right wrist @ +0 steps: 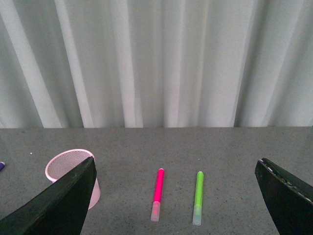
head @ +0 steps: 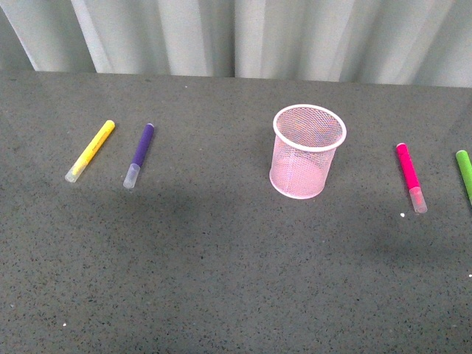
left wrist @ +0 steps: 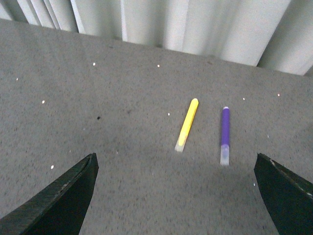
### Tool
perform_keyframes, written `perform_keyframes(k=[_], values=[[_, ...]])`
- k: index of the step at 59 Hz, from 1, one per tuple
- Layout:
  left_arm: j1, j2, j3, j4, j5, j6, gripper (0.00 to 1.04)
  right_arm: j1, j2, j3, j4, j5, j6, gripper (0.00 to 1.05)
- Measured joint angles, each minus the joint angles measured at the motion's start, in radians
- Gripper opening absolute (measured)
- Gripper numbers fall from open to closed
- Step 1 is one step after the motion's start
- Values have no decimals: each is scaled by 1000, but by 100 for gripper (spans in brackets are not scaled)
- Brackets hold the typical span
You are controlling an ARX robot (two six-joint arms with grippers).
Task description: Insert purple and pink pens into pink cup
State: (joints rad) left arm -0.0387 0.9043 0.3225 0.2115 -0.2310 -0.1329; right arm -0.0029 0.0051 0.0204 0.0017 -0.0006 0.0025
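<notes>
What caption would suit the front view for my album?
Pink cup upright; yellow pen, purple pen left; pink pen, green pen right.

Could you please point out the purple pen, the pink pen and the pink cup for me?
purple pen (head: 141, 151): front view, on the dark purple barrel.
pink pen (head: 406, 167): front view, on the magenta barrel.
pink cup (head: 299, 173): front view, on the mesh wall.

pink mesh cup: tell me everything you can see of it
The pink cup is a small round holder of pale-pink wire mesh, see-through, with a solid pink rim and base. It tapers slightly toward the bottom. It stands upright, mouth up, and looks empty. It sits on the grey speckled table, near the middle of the front view. Nothing but the table touches it.
</notes>
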Motion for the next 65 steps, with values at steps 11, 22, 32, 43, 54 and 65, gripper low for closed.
perform_keyframes(k=[11,22,32,43,54,65], values=[[53,401,234,-72,58,-11,98,0,0,0,0,0,0,98],[34,632,469,-288,74,-1,98,0,0,0,0,0,0,98],[-40,761,655,-415,76,29,98,0,0,0,0,0,0,98],[-138,893,802,-529,126,62,98,0,0,0,0,0,0,98],[-178,1041,881,-575,110,79,98,0,0,0,0,0,0,98],[-192,1126,948,-582,104,89,98,0,0,0,0,0,0,98]])
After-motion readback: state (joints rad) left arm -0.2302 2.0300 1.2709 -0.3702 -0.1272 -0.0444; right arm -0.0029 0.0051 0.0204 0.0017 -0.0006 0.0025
